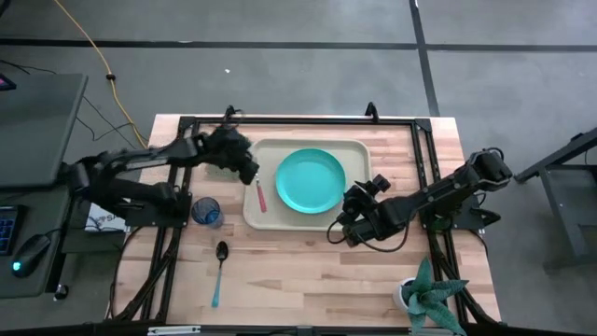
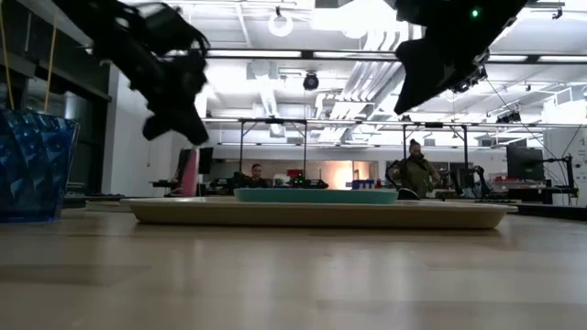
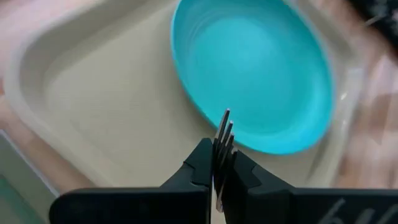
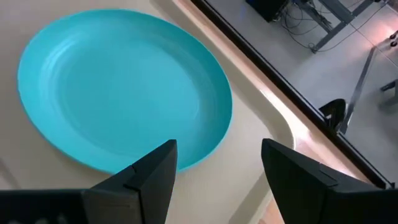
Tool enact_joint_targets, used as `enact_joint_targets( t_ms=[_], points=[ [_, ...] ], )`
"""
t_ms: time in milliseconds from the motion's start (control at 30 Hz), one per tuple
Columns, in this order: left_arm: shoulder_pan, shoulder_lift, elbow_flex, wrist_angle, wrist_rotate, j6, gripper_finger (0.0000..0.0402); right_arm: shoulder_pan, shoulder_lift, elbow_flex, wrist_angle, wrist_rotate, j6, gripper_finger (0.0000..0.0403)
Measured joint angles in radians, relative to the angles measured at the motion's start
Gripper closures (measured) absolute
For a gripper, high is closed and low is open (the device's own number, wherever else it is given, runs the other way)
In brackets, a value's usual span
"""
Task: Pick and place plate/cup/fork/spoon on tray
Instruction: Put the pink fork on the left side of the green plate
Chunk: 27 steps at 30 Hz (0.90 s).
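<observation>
The teal plate lies on the middle of the cream tray and fills much of the right wrist view. My left gripper is over the tray's left part, shut on the fork. The fork's pink handle shows above the tray floor. My right gripper is open and empty over the tray's near right part, beside the plate's rim. The blue cup stands on the table left of the tray. The spoon lies on the table nearer the front edge. My left gripper pinches the fork between its two fingers, close behind the tines. The silver tines stick out past the fingertips toward the plate. The fingers slant down from the table's left. Whether the pink handle's end touches the tray, I cannot tell.
A potted plant stands at the table's near right corner. Black frame rails run along the table's far edge and sides. People are in the room beyond. Bare wood lies in front of the tray.
</observation>
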Motion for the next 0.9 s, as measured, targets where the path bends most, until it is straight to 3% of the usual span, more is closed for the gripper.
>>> enact_joint_targets(
  t_ms=[133, 333, 600, 900],
  points=[
    [0.021, 0.152, 0.084, -0.015, 0.006, 0.036, 0.0401, -0.007, 0.0, -0.031, 0.042, -0.011, -0.016, 0.0176],
    [0.029, 0.284, 0.168, -0.015, 0.014, 0.056, 0.0401, -0.007, 0.001, -0.051, 0.079, -0.008, -0.016, 0.0176],
    [0.029, 0.405, 0.175, -0.01, -0.038, 0.051, 0.0401, -0.007, 0.002, -0.051, 0.1, 0.004, -0.017, 0.0176],
    [0.026, 0.511, 0.174, 0.132, -0.072, -0.009, 0.0401, -0.007, 0.002, -0.051, 0.105, 0.004, -0.017, 0.0176]
  ],
)
